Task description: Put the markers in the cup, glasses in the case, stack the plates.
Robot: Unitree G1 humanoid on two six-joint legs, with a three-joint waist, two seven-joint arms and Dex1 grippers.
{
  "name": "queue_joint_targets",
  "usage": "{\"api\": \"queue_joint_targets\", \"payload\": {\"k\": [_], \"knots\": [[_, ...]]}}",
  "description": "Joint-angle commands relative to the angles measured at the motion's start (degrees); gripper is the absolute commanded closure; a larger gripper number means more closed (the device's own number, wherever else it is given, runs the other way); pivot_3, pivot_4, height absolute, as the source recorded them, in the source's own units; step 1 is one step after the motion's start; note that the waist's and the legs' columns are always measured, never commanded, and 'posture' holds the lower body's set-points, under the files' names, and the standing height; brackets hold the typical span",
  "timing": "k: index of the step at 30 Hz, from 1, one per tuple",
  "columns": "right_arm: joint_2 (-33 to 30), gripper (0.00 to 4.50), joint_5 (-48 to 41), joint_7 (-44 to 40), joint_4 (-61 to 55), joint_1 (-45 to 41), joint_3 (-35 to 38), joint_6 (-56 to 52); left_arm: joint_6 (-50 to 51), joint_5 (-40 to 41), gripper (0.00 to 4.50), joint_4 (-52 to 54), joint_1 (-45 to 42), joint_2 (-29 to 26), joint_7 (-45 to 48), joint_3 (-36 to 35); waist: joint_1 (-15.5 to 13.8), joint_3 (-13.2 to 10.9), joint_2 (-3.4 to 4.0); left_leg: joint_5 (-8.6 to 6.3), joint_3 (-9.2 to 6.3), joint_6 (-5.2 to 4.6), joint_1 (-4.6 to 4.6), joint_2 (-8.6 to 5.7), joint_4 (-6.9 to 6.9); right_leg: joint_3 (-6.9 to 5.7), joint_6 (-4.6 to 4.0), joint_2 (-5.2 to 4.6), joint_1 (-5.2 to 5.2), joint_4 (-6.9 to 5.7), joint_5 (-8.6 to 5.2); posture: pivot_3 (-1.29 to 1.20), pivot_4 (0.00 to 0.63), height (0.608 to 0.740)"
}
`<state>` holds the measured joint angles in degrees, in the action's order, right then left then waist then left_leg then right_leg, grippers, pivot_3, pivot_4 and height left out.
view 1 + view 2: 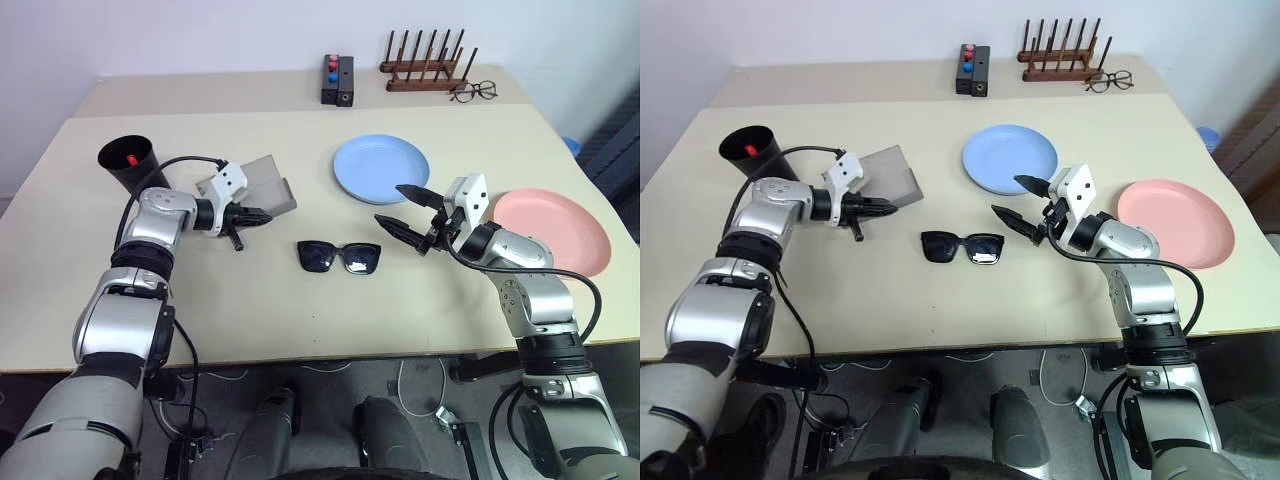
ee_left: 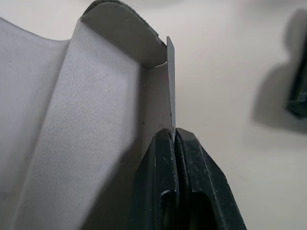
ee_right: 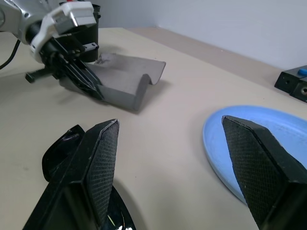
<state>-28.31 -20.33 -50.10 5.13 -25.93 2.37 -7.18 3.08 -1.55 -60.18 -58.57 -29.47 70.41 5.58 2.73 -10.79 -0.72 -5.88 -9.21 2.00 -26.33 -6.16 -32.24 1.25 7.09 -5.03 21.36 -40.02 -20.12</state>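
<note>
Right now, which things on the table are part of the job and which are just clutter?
Job:
- cup, red-capped marker inside
- grey case, edge pinched by left gripper
- sunglasses, by the open right gripper
- blue plate
- pink plate

Lying about:
- wire-rimmed eyeglasses
- wooden rack
- black block

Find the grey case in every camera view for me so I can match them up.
Left eye view: case left of centre, pinched by the left gripper.
Right eye view: case left of centre.
Left wrist view: its wall is clamped.
Right wrist view: case upper left.
Shared landmark: sunglasses.
</note>
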Motion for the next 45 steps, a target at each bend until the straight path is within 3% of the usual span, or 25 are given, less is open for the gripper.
{"api": "queue_joint_targets", "payload": {"k": [1, 6, 12, 17, 23, 26, 33, 34, 39, 45], "knots": [[-0.1, 1.02, -0.1, -0.1, -1.1, -1.0, 0.5, 0.9, 3.8, 2.4, 4.48, 6.6, 0.1, -3.7, 8.5, -0.2, 0.0, 0.0, -0.02, 0.0, -0.01, 0.0, -0.01, 0.01, 0.0, 0.0, 0.0, 0.01, 0.01, 0.0, 0.0, 0.0, 0.15, 0.738], [-0.1, 1.02, 0.0, -0.2, -0.8, -1.2, 0.5, 1.0, 7.0, 5.6, 4.48, 20.3, 6.8, -9.3, 20.7, 1.7, 0.4, 0.0, 0.01, 0.0, 0.0, 0.01, 0.0, 0.02, 0.07, 0.03, -0.02, 0.01, 0.02, 0.0, -0.01, 0.0, 0.15, 0.738], [0.2, 1.02, 0.3, -0.5, -0.4, -1.4, 0.4, 1.2, 10.1, 15.0, 4.48, 33.3, 14.0, -16.9, 22.1, 8.0, 0.1, 0.0, 0.02, 0.0, -0.03, 0.01, 0.0, 0.03, 0.06, 0.07, -0.04, -0.01, 0.02, 0.02, -0.01, 0.0, 0.15, 0.738], [0.3, 1.02, 0.4, -0.6, 0.0, -1.7, 0.4, 1.2, 4.7, 13.1, 4.48, 31.1, 15.0, -17.5, 22.1, 10.0, -0.3, 0.0, 0.02, 0.0, -0.04, 0.02, 0.01, 0.01, 0.05, 0.08, -0.04, -0.03, 0.0, 0.03, -0.01, 0.0, 0.15, 0.738], [0.2, 1.02, 0.5, -0.7, -0.4, -1.5, 0.5, 1.1, 0.3, 12.0, 4.48, 23.5, 12.2, -14.1, 21.8, 10.6, -0.3, 0.0, 0.02, 0.0, -0.03, 0.01, 0.01, 0.02, 0.08, 0.07, -0.05, -0.01, 0.03, 0.02, -0.02, 0.0, 0.15, 0.738], [0.2, 1.02, 0.4, -0.6, -0.8, -1.4, 0.5, 0.9, -1.0, 11.4, 3.63, 21.5, 11.1, -11.8, 21.8, 9.5, -0.4, 0.0, 0.02, 0.01, -0.04, 0.01, 0.0, 0.01, 0.05, 0.05, -0.04, -0.02, 0.02, 0.02, -0.02, 0.0, 0.15, 0.738], [-1.3, 1.02, -0.6, -2.5, -1.1, -1.0, 1.2, -0.1, 1.3, 14.3, 0.25, 24.9, 9.5, -13.4, 22.1, 9.2, 0.0, 0.0, 0.02, 0.01, -0.04, 0.01, 0.0, 0.03, 0.08, 0.06, -0.05, 0.0, 0.05, 0.01, -0.02, 0.0, 0.15, 0.738], [-2.2, 1.02, -1.0, -3.6, -1.4, -0.7, 1.4, -0.4, 2.5, 15.6, 0.04, 26.5, 9.5, -14.3, 22.1, 9.5, 0.0, 0.0, 0.02, 0.01, -0.03, 0.01, 0.0, 0.03, 0.07, 0.06, -0.04, 0.0, 0.05, 0.01, -0.02, 0.0, 0.15, 0.738], [-6.0, 1.02, -2.7, -7.8, -2.0, -0.1, 2.2, -1.9, 5.6, 19.2, 0.04, 32.4, 10.0, -17.5, 22.1, 10.6, -0.2, 0.0, 0.02, 0.0, -0.03, 0.01, 0.0, 0.03, 0.06, 0.06, -0.04, -0.01, 0.03, 0.02, -0.02, 0.0, 0.15, 0.738], [-11.1, 1.02, -6.0, -13.1, -4.5, 2.2, 3.0, -6.8, 5.8, 18.1, 0.04, 30.0, 4.0, -9.6, 17.9, 6.7, -0.9, 0.0, -0.02, 0.0, -0.08, 0.0, -0.04, 0.0, -0.04, -0.02, -0.04, -0.03, -0.02, 0.05, -0.02, 0.0, 0.15, 0.738]]}}
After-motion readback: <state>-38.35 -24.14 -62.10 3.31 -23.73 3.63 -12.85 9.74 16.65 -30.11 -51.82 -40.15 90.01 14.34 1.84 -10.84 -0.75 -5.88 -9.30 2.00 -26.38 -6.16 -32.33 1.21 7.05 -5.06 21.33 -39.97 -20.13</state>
